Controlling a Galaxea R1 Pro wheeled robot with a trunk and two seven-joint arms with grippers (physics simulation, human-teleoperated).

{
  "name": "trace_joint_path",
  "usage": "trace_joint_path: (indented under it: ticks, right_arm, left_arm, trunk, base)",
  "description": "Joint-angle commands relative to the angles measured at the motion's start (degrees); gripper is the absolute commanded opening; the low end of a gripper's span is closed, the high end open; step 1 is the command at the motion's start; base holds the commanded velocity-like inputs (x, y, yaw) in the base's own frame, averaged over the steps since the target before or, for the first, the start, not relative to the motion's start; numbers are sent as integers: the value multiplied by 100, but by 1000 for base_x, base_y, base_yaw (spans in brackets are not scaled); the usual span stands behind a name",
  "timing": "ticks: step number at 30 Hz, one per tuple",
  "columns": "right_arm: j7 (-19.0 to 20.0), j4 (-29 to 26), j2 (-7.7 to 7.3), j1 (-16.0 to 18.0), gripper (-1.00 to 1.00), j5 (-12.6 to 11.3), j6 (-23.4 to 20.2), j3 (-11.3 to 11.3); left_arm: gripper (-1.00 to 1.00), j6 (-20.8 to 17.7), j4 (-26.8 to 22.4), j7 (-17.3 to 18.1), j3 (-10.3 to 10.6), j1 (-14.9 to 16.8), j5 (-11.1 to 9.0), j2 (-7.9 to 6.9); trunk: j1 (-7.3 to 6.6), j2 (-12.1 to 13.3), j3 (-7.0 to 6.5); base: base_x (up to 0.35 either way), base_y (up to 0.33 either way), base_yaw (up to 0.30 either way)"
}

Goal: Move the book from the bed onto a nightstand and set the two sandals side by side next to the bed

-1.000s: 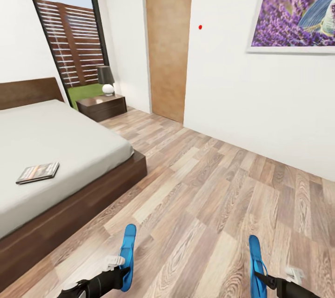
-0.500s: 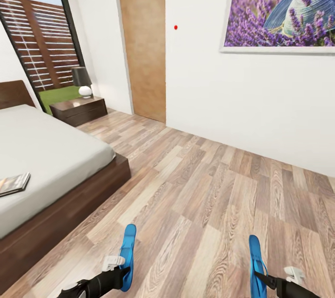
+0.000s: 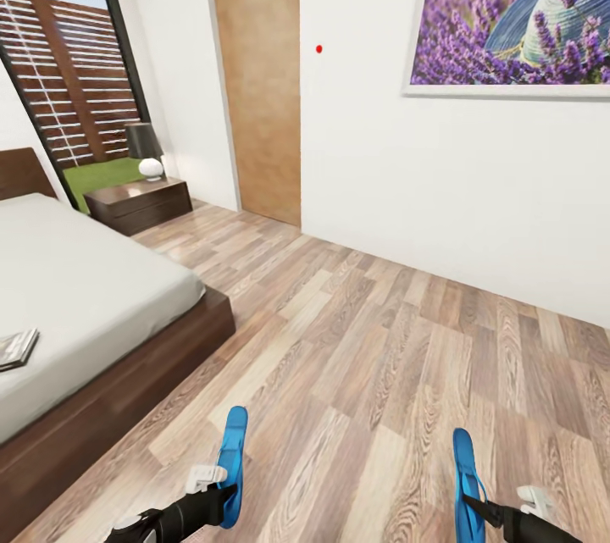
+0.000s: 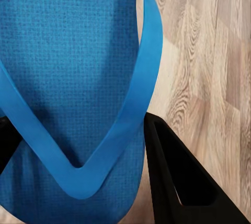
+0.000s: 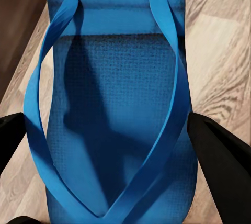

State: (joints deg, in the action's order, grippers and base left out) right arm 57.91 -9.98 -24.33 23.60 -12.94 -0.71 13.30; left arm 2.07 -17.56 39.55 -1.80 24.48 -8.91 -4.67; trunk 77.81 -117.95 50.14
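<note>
Two sandals in hand, one per gripper, robot out on the open bedroom floor (image 3: 356, 357).

Head view: left gripper (image 3: 222, 488) clamps the left sandal (image 3: 232, 462) near its toe end, so the heel points ahead and the sole stands on edge. Right gripper (image 3: 491, 511) holds the right sandal (image 3: 465, 479) the same way. The two are carried well apart and above the planks, a carrying posture by the look of it; nothing set down yet. The bed (image 3: 93, 306) lies to the left, dark frame low to the floor. The book (image 3: 17, 348) rests flat on the mattress at the picture's left edge, untouched. One nightstand (image 3: 140, 204) stands beyond the bed by the window, with a lamp (image 3: 144, 149) on top; a likely spot for the book. Wall picture (image 3: 517, 9) with lavender and a hat hangs on the right wall.

Left wrist view: blue sole and V-strap of the left sandal (image 4: 78, 93) close before the lens, black finger (image 4: 183, 182) pressed to its edge. Gripping, sideways squeeze.

Right wrist view: right sandal (image 5: 115, 119) strap-side up, black fingers (image 5: 225, 156) on both flanks, closed on it. Bed frame shows dark at one corner, so the drop zone is near.
</note>
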Motion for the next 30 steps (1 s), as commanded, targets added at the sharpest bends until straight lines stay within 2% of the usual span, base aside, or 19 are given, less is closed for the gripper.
trace_joint_path:
  ticks: [1, 23, 30]
  right_arm:
    - [18, 5, -2, 4, -100, -33, -8, -9]
    - [18, 5, -1, 2, -100, -33, -8, -11]
    - [18, 5, -1, 3, -100, -33, -8, -12]
  left_arm:
    - [-100, 22, 7, 27, -20, 4, 12, 1]
    - [-100, 22, 7, 12, -22, 4, 12, 1]
    - [-100, 22, 7, 13, -22, 4, 12, 1]
  trunk:
    - [2, -2, 5]
    - [2, -2, 5]
    - [2, -2, 5]
  base:
    - [314, 0, 0]
    - [317, 0, -1]
    - [318, 0, -163]
